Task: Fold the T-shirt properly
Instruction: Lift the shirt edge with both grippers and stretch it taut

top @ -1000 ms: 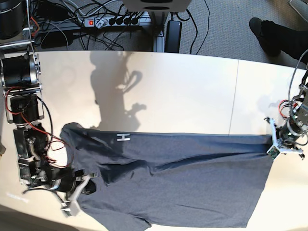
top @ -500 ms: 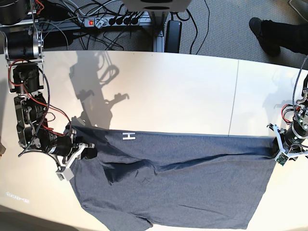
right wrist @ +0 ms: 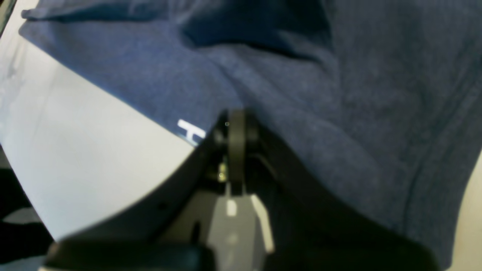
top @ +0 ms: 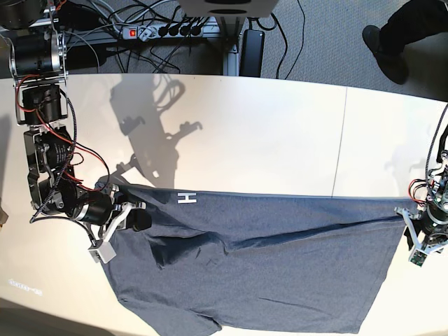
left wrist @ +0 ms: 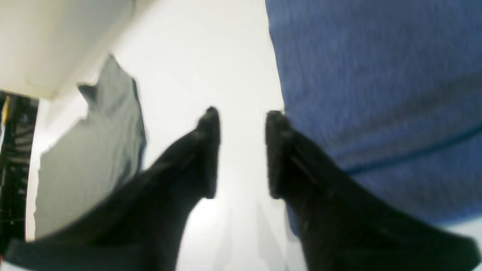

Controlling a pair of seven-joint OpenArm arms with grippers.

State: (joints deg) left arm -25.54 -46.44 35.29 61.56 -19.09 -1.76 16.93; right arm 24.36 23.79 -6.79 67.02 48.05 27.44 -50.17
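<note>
My right gripper (top: 136, 218) pinched shut on the shirt (top: 266, 266) near the table's (top: 266, 133) left edge, my left gripper (left wrist: 241, 150) parted, empty, just off the shirt's right-hand edge.

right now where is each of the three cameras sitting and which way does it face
Base: overhead, looking down on the table and T-shirt; right gripper at picture left, left gripper at picture right.
Left wrist: behind the left gripper, low over the table; its open fingers, nothing between them, shirt edge beside.
Right wrist: behind the right gripper, looking along its shut fingers at the cloth.
Shared: base and right wrist both show the white H mark.
</note>
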